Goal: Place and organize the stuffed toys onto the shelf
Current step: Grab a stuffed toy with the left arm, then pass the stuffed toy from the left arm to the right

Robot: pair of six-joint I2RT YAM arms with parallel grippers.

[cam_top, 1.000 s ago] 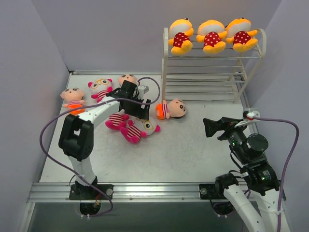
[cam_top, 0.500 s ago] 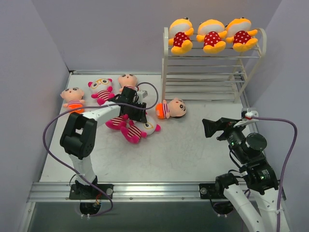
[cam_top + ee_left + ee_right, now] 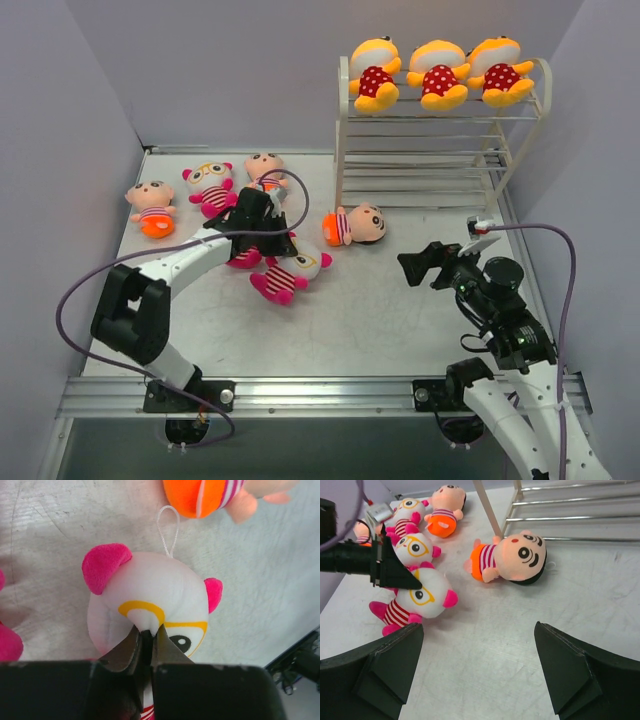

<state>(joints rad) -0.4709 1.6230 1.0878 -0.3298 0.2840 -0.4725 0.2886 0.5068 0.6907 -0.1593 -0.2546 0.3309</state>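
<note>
Left of centre in the overhead view, a white-faced glasses doll (image 3: 292,272) is lying face up on the table (image 3: 380,330). The left gripper (image 3: 146,636) is pinching a fold of its face right between the two yellow lenses, with the jaws standing all but together on that bit of plush. From where I am watching, the doll appears to be resting on the surface rather than hanging clear of it.

A second glasses doll (image 3: 243,256) is lying just beside it, partly hidden beneath the arm, and a third glasses doll (image 3: 210,182) is sitting further toward the upper left. Around them, a peach-faced doll (image 3: 150,205) is lying at the far left, another peach-faced doll (image 3: 265,165) near the back edge, and a last peach-faced doll (image 3: 358,225) just in front of the rack's left foot.

Over at the upper right, the shelf (image 3: 342,140) is carrying the three polka-dot dolls (image 3: 438,78) in a row on its top tier, while the two lower tiers are showing only bare rods. The right gripper (image 3: 408,268) is hovering at the lower right, fingers spread wide and holding nothing.

I am judging the job about a third done. One set is shelved, six dolls are waiting on the table, and the pinched one is not yet on its way up.
</note>
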